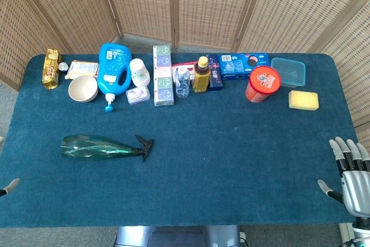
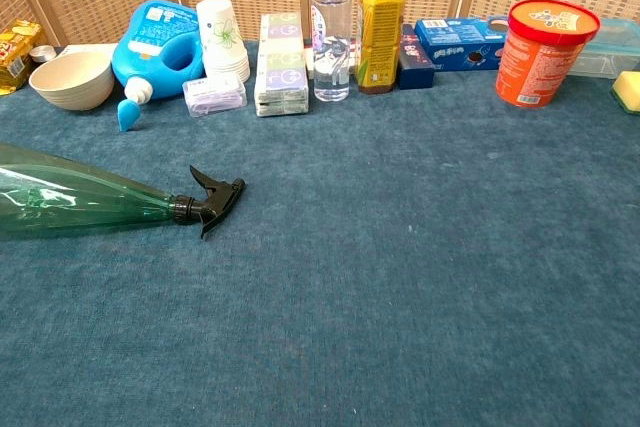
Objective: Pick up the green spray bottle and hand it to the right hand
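Right robot hand (image 1: 351,174) far from green spray bottle (image 1: 101,147)

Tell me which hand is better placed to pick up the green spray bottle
Left. The green spray bottle lies on its side toward the table's left, while the right hand sits open at the far right edge. Only a tip of the left hand shows.

A table (image 1: 231,160) covered in blue cloth carries a green spray bottle (image 1: 104,147) lying on its side near the left (black nozzle pointing right). Along the far edge stand a bowl (image 1: 83,88), a blue jug (image 1: 113,69), drink bottles (image 1: 192,76), a red tub (image 1: 263,83) and a yellow sponge (image 1: 303,100).
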Controlling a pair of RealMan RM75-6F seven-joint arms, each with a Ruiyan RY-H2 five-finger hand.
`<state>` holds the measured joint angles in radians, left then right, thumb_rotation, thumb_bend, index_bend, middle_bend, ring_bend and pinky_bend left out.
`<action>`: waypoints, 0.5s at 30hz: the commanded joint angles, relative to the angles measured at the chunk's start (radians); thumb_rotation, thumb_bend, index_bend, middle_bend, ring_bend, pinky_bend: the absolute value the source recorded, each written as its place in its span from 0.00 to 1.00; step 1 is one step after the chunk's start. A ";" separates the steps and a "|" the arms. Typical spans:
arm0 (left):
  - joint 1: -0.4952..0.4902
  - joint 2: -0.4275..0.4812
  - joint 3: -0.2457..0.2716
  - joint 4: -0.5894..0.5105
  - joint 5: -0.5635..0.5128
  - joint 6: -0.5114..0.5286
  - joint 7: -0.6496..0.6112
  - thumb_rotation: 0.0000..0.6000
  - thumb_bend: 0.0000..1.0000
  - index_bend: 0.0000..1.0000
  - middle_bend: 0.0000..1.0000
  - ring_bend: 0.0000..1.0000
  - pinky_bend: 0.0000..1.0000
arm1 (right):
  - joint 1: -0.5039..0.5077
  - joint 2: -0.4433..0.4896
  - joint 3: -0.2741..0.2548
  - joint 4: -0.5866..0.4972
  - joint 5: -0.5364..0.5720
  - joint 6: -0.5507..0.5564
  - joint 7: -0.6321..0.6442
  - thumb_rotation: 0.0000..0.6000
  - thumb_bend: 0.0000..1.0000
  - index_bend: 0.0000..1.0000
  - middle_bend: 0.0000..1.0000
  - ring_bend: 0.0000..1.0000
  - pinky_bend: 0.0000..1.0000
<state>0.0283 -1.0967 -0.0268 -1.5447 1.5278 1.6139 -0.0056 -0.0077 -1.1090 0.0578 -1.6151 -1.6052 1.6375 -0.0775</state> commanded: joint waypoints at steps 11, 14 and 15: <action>-0.032 -0.028 0.023 0.006 0.034 -0.059 0.055 1.00 0.00 0.00 0.00 0.00 0.00 | -0.009 0.028 -0.008 -0.014 -0.014 0.013 0.059 1.00 0.00 0.00 0.00 0.00 0.00; -0.077 -0.038 0.011 0.001 0.040 -0.114 0.082 1.00 0.00 0.00 0.00 0.00 0.00 | -0.010 0.032 -0.009 -0.016 -0.012 0.012 0.066 1.00 0.00 0.00 0.00 0.00 0.00; -0.094 -0.038 0.007 -0.005 0.041 -0.137 0.091 1.00 0.00 0.00 0.00 0.00 0.00 | -0.009 0.032 -0.010 -0.016 -0.011 0.009 0.066 1.00 0.00 0.00 0.00 0.00 0.00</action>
<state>-0.0319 -1.1281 -0.0116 -1.5421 1.5624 1.5177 0.0637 -0.0171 -1.0772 0.0487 -1.6310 -1.6167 1.6479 -0.0118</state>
